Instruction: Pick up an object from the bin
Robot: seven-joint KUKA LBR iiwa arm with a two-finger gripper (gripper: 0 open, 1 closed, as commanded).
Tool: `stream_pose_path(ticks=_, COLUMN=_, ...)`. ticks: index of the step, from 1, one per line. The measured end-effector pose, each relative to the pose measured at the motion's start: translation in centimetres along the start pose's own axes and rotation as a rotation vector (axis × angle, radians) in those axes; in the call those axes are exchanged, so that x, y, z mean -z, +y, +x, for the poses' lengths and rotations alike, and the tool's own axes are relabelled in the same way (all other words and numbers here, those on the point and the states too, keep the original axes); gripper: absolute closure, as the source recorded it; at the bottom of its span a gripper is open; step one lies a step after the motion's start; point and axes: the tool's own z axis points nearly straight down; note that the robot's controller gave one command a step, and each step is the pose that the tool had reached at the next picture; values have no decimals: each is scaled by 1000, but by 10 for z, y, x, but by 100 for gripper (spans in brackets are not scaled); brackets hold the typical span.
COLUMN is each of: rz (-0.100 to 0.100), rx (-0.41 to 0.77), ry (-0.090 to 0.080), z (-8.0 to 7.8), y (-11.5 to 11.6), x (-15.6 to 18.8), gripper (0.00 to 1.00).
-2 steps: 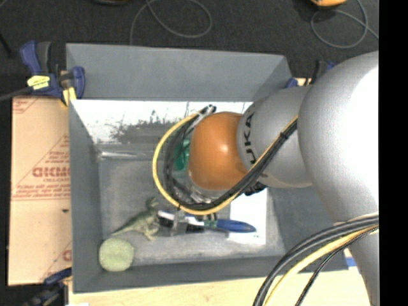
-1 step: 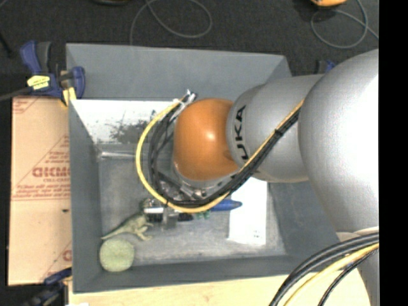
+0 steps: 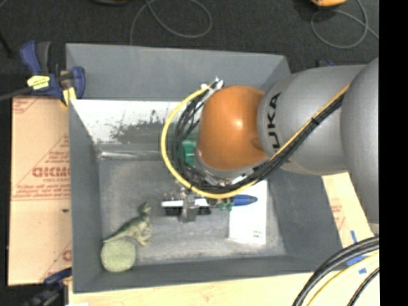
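The gripper (image 3: 185,208) hangs over the middle of the bin (image 3: 83,171), likely ready to grab. Nobody can tell if it is open or closed. A green toy dinosaur (image 3: 137,225) lies beside the ball.

Grey metal bin (image 3: 127,177), green toy dinosaur (image 3: 136,227), pale green ball (image 3: 118,256), white card (image 3: 248,223), blue pen (image 3: 245,201)

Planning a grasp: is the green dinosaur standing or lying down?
Lying on its side: the green dinosaur shows its whole profile, legs included, from above.

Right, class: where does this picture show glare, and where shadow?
Camera view: a soft highlight on the orange cover of the arm; shadow on the bin floor beneath it, around the gripper; the green toy dinosaur lies in even light.
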Motion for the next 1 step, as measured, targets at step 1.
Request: stream_pose_path(ticks=1, rz=6, rx=-26, ry=2, z=-20, y=7, x=64, gripper=100)
